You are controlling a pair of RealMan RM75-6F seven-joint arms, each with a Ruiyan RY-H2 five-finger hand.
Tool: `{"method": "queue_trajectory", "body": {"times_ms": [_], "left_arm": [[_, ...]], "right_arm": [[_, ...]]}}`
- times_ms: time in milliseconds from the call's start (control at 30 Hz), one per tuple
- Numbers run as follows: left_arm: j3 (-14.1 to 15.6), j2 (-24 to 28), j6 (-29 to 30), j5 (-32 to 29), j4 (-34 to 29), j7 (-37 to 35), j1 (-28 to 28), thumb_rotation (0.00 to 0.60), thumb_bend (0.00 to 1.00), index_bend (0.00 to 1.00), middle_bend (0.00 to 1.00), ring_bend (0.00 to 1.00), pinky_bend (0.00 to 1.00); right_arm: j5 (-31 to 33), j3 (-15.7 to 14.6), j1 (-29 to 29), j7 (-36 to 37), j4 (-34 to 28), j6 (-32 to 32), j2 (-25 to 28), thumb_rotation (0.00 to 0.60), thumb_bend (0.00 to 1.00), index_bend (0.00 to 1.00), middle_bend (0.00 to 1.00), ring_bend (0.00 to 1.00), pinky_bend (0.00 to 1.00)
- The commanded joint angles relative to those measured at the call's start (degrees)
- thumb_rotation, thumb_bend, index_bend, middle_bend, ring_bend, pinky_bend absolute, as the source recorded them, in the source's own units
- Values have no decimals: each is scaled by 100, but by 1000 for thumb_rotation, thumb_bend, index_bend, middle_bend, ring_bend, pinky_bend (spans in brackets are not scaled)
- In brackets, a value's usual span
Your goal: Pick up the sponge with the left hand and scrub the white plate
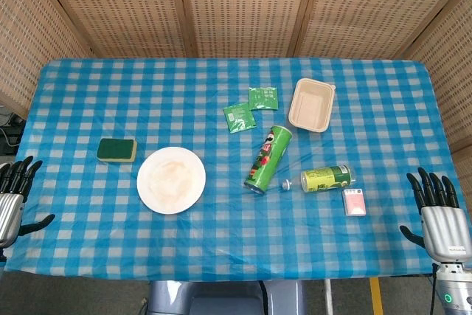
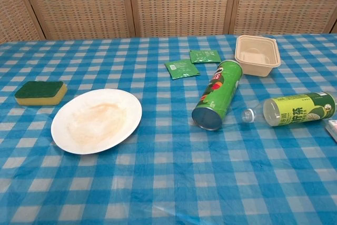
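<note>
Head view — sponge beside white plate, left hand empty, apart.

Left hand hovering at lower left edge of head view, dark fingers pointing upward and spread apart, thumb jutting out sideways, holding nothing. Right hand showing at lower right edge in mirrored pose, fingers fanning apart, thumb sticking out toward centre, gripping nothing. Neither hand appearing in chest view.
</note>
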Motion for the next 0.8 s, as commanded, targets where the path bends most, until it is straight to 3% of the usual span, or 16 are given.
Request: {"method": "queue_trajectory", "body": {"times_ms": [33,333,633,800], "left_arm": [[1,14,2,3,-8,-74,3,600,0,0,0,0,0],[-154,-60,-459,-179,167,-128,-304,600,0,0,0,0,0],[-790,-602,-2522,-629,1189,-185,-1945,600,0,0,0,0,3],[-904,-1142,-3431,-1028,1972,14,-2594,600,20,0,0,0,38]], "right_arm": [[-6,4,-1,15,4,6,-4,600,0,0,0,0,0],[-7,10,-8,62,-20,13,11,600,0,0,0,0,0],[235,104,46,-2,54,-127,-28,600,0,0,0,0,0],[404,162,64,-73,91,-186,-70,600,0,0,0,0,0]]}}
